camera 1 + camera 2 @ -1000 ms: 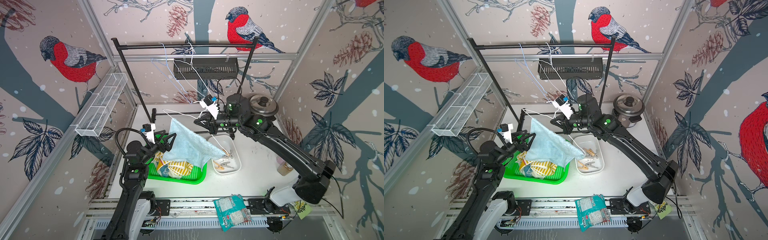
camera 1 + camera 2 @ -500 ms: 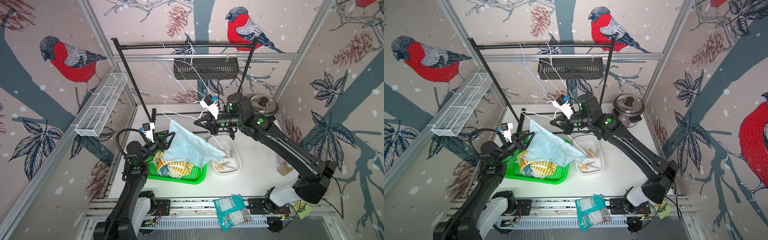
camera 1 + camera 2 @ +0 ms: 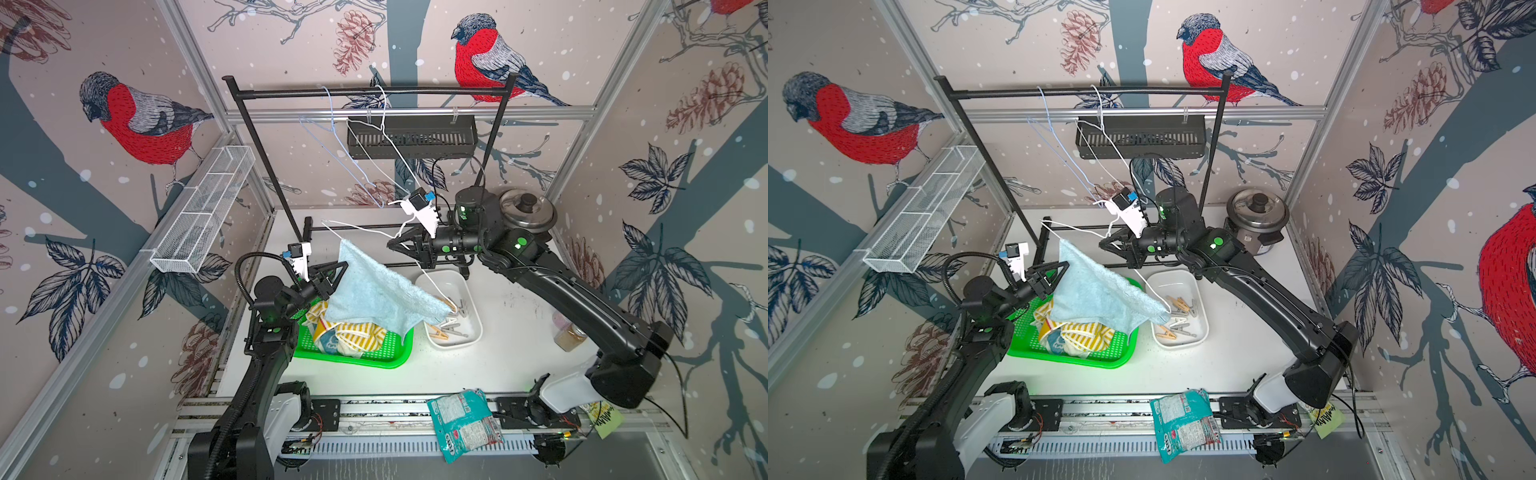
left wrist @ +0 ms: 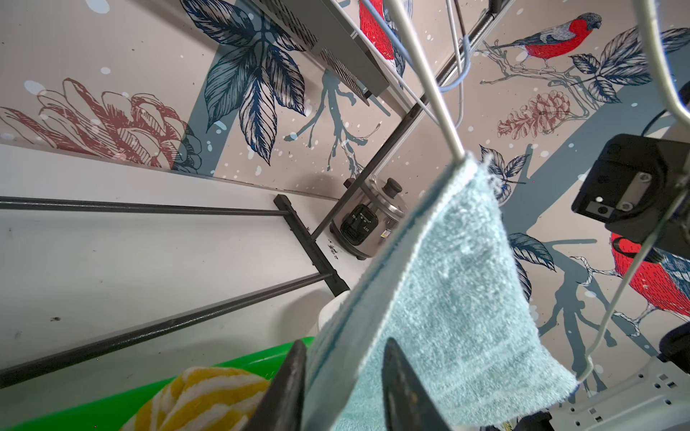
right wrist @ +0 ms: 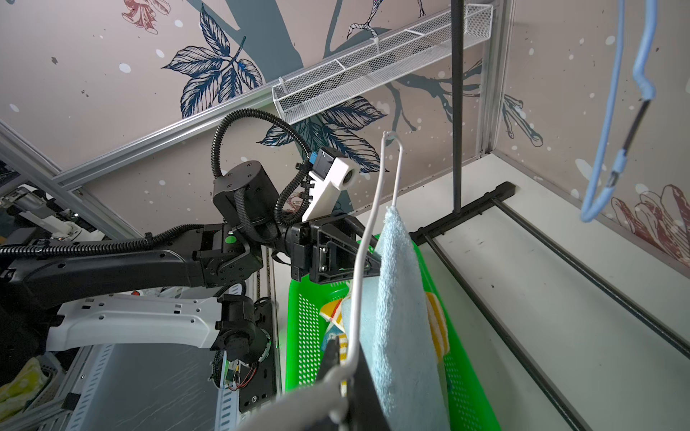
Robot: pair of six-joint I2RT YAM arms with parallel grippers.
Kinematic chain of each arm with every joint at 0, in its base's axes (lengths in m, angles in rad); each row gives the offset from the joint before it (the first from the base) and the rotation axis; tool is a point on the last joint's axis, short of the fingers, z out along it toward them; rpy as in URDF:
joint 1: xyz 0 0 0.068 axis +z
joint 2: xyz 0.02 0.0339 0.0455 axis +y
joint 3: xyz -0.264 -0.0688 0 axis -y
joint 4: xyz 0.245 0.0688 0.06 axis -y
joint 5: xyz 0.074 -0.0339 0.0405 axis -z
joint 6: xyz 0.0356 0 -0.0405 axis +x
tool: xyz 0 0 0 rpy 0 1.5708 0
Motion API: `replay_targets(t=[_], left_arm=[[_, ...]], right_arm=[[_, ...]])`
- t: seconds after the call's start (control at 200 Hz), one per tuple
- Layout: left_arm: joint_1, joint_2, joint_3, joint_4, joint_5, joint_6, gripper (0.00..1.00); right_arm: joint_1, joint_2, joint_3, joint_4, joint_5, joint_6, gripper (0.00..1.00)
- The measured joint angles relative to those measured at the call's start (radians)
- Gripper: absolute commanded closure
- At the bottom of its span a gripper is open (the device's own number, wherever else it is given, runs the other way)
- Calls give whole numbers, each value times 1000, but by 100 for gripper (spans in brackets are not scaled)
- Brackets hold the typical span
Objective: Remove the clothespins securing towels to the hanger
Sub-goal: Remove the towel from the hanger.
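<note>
1. Left wrist view: catching left claw (image 4: 343, 345) clamping on an edge of light-blue towel (image 4: 448, 291), fingers (image 4: 295, 373) standing narrow, cloth filling the gap between them.
2. Both top views: seeing the same grip, left claw sitting at the towel's side edge, just above green basket (image 3: 386, 355).
3. Finding right claw (image 3: 392, 246) squeezing fully shut on white hanger (image 5: 298, 401) wire, holding it tilted in the air above bench (image 3: 519, 353), apart from black rack (image 3: 365, 92) rail.
4. Seeing light-blue towel draping over the hanger's slanted bar, high end near left claw, low corner hanging over white tray (image 3: 453, 345).
5. Spotting clothespins (image 3: 451, 328), tan wood and pale grey, lying loose in white tray on bench, just beside green basket.
6. Noting yellow-striped towel (image 3: 357, 332) and teal towel (image 3: 332, 343) bunching together in green basket, under the hanging towel.
7. Failing to tell whether the tan pin by the towel's low corner is clipping cloth to the hanger or just lying in the tray behind it; too small in both top views.
</note>
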Motion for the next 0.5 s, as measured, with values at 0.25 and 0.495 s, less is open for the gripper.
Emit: replay_targets(t=[0.25, 0.495], left_arm=[[0, -74, 60, -121, 1, 59, 100], [-1, -151, 157, -290, -2, 137, 100]], right_arm=[[-5, 0, -1, 3, 44, 4, 100], [-5, 24, 0, -26, 150, 24, 100]])
